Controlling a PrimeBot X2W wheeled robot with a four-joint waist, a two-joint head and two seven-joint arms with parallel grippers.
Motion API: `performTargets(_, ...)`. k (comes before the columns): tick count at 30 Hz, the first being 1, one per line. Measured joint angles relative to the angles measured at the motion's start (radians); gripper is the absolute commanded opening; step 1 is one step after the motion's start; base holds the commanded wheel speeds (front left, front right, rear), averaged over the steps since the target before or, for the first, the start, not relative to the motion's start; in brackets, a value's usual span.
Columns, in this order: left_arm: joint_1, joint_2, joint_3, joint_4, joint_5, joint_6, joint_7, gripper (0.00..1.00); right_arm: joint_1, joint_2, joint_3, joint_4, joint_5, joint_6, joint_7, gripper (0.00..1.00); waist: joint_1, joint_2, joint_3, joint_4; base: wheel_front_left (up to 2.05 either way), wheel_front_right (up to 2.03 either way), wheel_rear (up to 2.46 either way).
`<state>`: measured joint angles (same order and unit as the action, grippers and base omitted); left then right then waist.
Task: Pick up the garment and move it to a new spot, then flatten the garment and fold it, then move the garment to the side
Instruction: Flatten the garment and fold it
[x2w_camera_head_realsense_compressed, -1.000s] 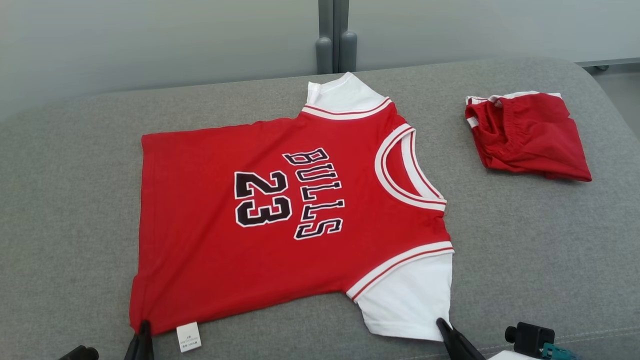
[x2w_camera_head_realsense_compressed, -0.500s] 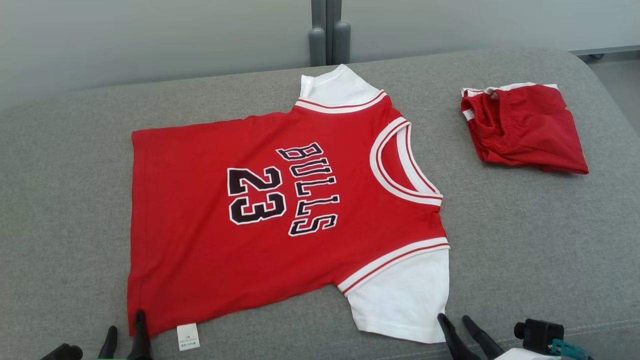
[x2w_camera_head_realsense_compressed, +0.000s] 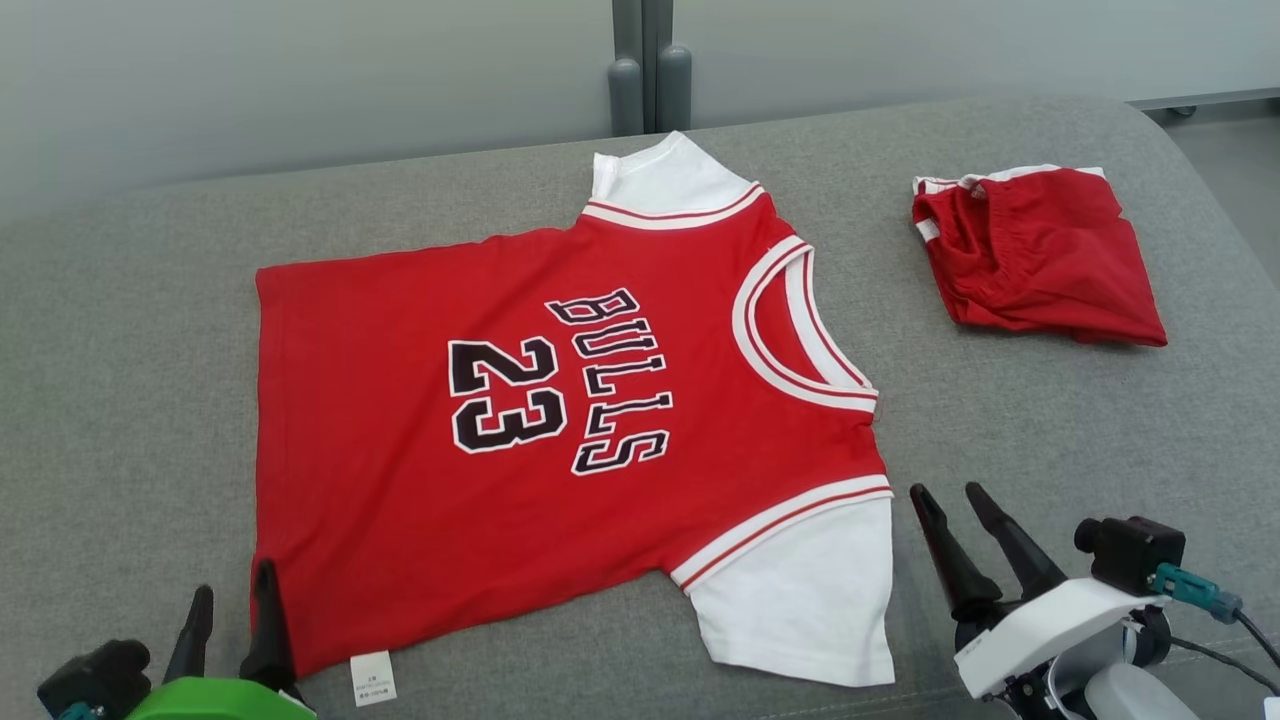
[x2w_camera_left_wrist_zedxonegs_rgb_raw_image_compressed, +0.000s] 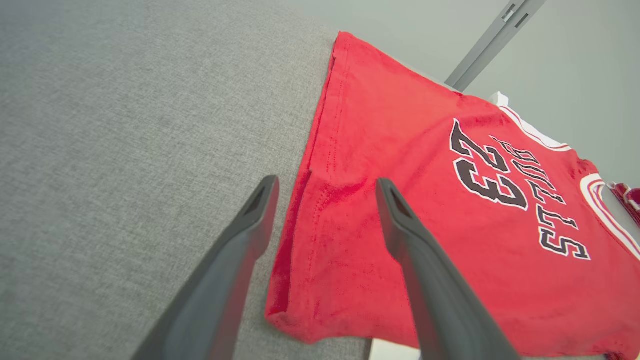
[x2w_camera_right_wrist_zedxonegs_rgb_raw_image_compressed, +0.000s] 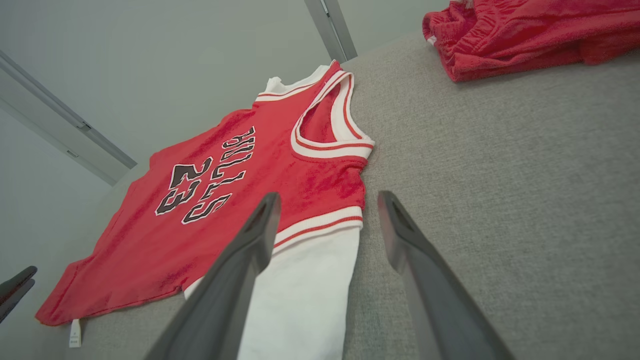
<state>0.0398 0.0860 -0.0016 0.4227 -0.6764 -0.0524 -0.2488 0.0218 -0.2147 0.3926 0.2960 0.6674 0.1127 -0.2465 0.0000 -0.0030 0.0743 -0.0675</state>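
Note:
The garment (x2w_camera_head_realsense_compressed: 400, 470) is a red "BULLS 23" jersey with white sleeves, spread flat on the grey cushion (x2w_camera_head_realsense_compressed: 1050, 430). My left gripper (x2w_camera_head_realsense_compressed: 234, 585) stands open at its near left hem corner, one finger over the cloth and one over the cushion. In the left wrist view the garment's hem (x2w_camera_left_wrist_zedxonegs_rgb_raw_image_compressed: 320, 165) runs between the open left gripper (x2w_camera_left_wrist_zedxonegs_rgb_raw_image_compressed: 326, 182) fingers. My right gripper (x2w_camera_head_realsense_compressed: 945, 490) is open just right of the near white sleeve (x2w_camera_head_realsense_compressed: 800, 590), holding nothing. The right wrist view shows the right gripper (x2w_camera_right_wrist_zedxonegs_rgb_raw_image_compressed: 328, 197) over the cushion beside the sleeve edge.
Folded red shorts (x2w_camera_head_realsense_compressed: 1040, 260) lie at the back right of the cushion, also in the right wrist view as shorts (x2w_camera_right_wrist_zedxonegs_rgb_raw_image_compressed: 525, 35). A grey post (x2w_camera_head_realsense_compressed: 640, 70) rises behind the cushion's far edge. A white care tag (x2w_camera_head_realsense_compressed: 372, 678) sticks out from the jersey's near side edge.
Both grippers went from shut on the garment's near edge to open, letting go. The right gripper rose and moved right of the sleeve. The camera shifted slightly.

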Motion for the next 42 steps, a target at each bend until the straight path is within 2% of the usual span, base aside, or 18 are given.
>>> performTargets(6, -0.032, 0.007, -0.024, -0.127, 0.114, 0.0, -0.003, 1.0, -0.039, -0.009, -0.024, -0.044, -0.044, -0.011, -0.004, 1.0, 0.0, 0.0, -0.02, 0.007, 0.0, 0.0, 0.0)
performTargets(13, -0.045, -0.004, -0.039, -0.272, 0.211, 0.01, -0.003, 1.0, -0.111, -0.012, -0.06, -0.136, -0.132, -0.055, -0.005, 1.0, 0.0, 0.0, -0.043, 0.008, 0.0, 0.0, 0.0)
performTargets(22, 0.014, -0.027, -0.07, -0.303, 0.254, 0.038, -0.003, 1.0, -0.124, -0.008, -0.065, -0.179, -0.23, -0.106, -0.005, 1.0, 0.0, 0.0, -0.063, 0.017, 0.0, 0.0, 0.0)
performTargets(33, 0.094, -0.035, -0.07, -0.343, 0.261, 0.077, -0.003, 1.0, -0.073, 0.033, -0.061, -0.186, -0.264, -0.158, -0.005, 1.0, 0.0, 0.0, -0.083, 0.033, 0.0, 0.0, 0.0)
performTargets(42, 0.121, -0.035, -0.073, -0.376, 0.262, 0.079, -0.003, 1.0, -0.05, 0.057, -0.064, -0.177, -0.273, -0.167, -0.005, 1.0, 0.0, 0.0, -0.093, 0.038, 0.0, 0.0, 0.0)
